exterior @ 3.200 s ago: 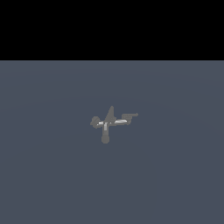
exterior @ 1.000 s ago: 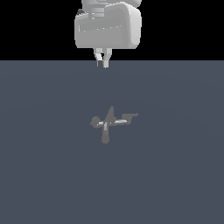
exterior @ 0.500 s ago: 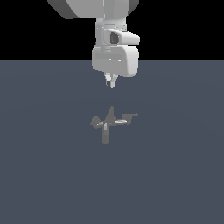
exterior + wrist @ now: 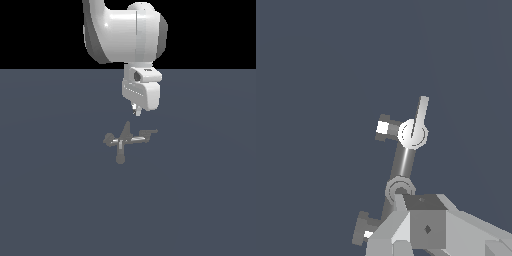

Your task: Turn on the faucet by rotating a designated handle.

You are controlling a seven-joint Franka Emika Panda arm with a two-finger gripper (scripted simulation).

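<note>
The faucet [image 4: 126,141] is a small dull-grey fixture on the dark floor, with a pointed upright fin, pale streaks at its middle and a thick stem. Its handle [image 4: 149,133], a thin arm ending in a short crossbar, points to the exterior view's right. My gripper [image 4: 135,111] hangs just above and slightly behind the fin, apart from the faucet, its fingers together with nothing between them. In the wrist view the faucet [image 4: 406,155] lies beyond the grey fingertips [image 4: 421,225]; I cannot tell which of its arms there is the handle.
The white arm and wrist housing [image 4: 141,92] reach down from the top of the exterior view. A flat dark blue-grey floor [image 4: 60,200] surrounds the faucet on all sides, with nothing else on it.
The arm came into view from the top and has descended toward the faucet, its fingertips now close above the fin. The faucet and its handle have not moved.
</note>
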